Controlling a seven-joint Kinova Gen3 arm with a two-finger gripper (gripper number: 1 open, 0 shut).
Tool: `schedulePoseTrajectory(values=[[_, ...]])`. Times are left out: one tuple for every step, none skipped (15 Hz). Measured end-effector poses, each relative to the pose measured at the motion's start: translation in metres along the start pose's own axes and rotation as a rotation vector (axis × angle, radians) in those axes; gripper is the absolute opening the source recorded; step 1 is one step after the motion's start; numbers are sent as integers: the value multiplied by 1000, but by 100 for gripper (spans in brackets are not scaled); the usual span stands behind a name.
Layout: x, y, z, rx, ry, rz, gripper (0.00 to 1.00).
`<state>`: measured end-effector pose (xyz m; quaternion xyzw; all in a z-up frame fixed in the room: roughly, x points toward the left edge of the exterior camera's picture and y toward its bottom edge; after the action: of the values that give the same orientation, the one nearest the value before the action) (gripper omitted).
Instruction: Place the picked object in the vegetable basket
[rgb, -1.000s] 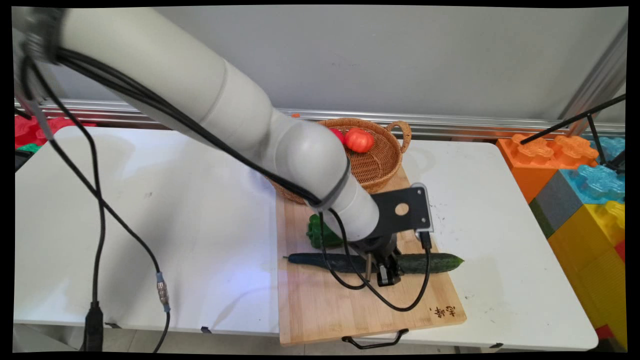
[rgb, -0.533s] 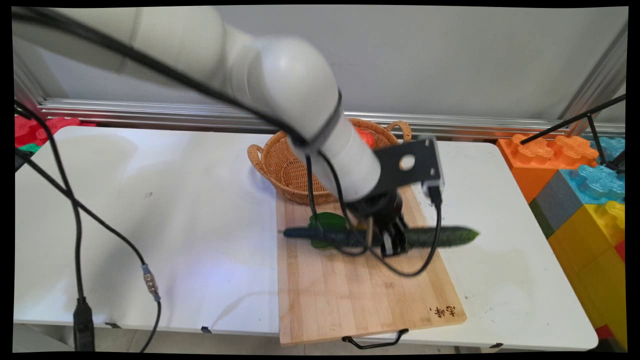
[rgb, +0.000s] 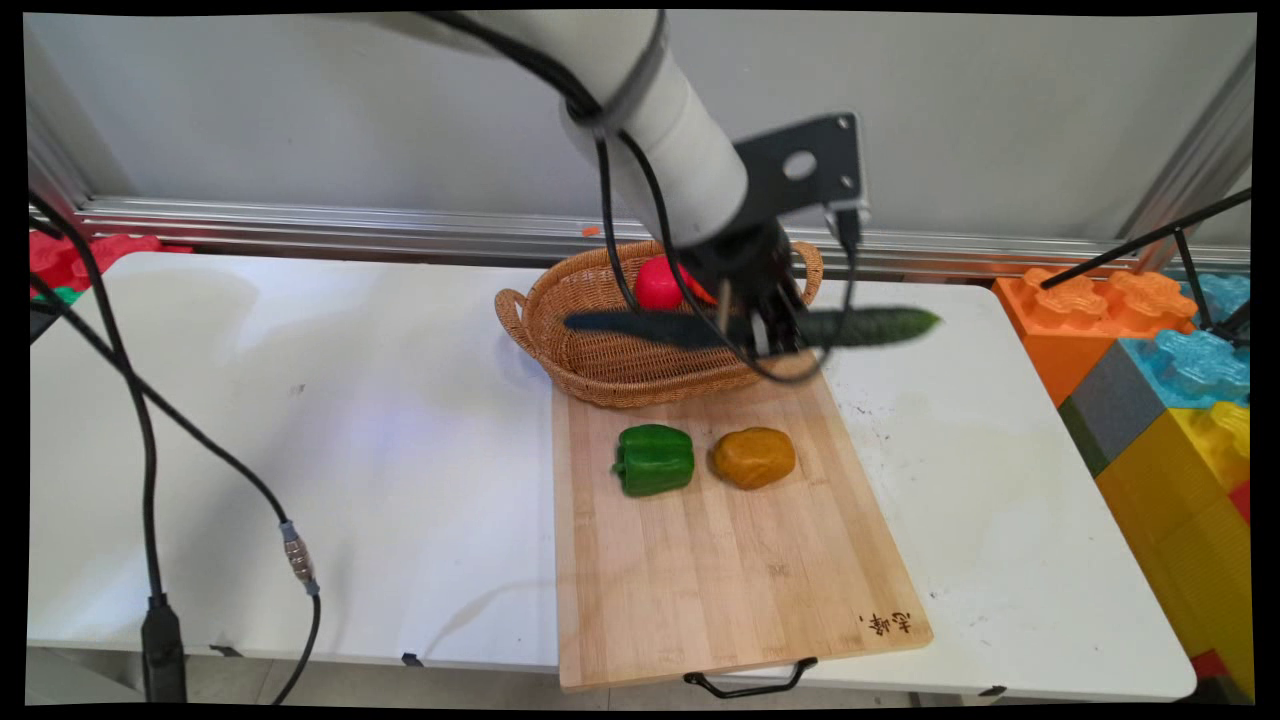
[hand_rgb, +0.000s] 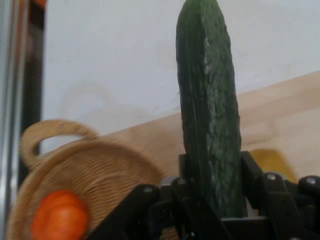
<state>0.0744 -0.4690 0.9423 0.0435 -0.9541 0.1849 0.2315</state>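
- Cucumber (rgb: 870, 327), long and dark green, is gripped crosswise by the gripper (rgb: 770, 335), well clear of the table (rgb: 300, 400) and lifted above the near rim of the wicker basket (rgb: 610, 350).
- Seen from the main view, the cucumber lies roughly level, one end reaching left across the basket's opening and the other poking out right, past the basket's handle and over the white tabletop.
- From the hand view, the cucumber (hand_rgb: 207, 125) rises straight up between the two black fingers (hand_rgb: 252, 172), which are clenched against its sides; the grip sits about midway along its length, as far as the main view shows.
- Under the gripper (hand_rgb: 210, 200) in that view lie the basket (hand_rgb: 100, 170) with a red-orange tomato (hand_rgb: 60, 217) inside, and a strip of the wooden cutting board (hand_rgb: 280, 120).
- In the main view a red tomato (rgb: 657, 284) shows in the basket, partly behind the arm's cables.
- On the cutting board (rgb: 720, 580), which touches the basket's near edge, sit a green bell pepper (rgb: 655, 459) and, just beside it to the right, a brownish-yellow potato-like lump (rgb: 754, 457); the two are apart.
- Big coloured toy blocks (rgb: 1170, 380) stand off the table's right end.
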Motion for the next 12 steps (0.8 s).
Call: schedulePoseTrajectory(values=[[-4,-8,1,12,-5,5,0],[-11,-20,4,32,-15,11,0],[-19,-30,7,47,-25,12,0],[-28,-41,12,59,-38,9,0],[-37,-49,18,63,-50,2,0],[-47,-57,25,63,-61,-9,0],[-57,-63,34,59,-72,-19,0],[-66,-68,41,54,-80,-28,0],[-78,-74,51,47,-92,-40,0],[-86,-78,58,43,-98,-47,0],[-93,-81,65,40,-104,-52,0],[-102,-87,73,38,-109,-55,0]])
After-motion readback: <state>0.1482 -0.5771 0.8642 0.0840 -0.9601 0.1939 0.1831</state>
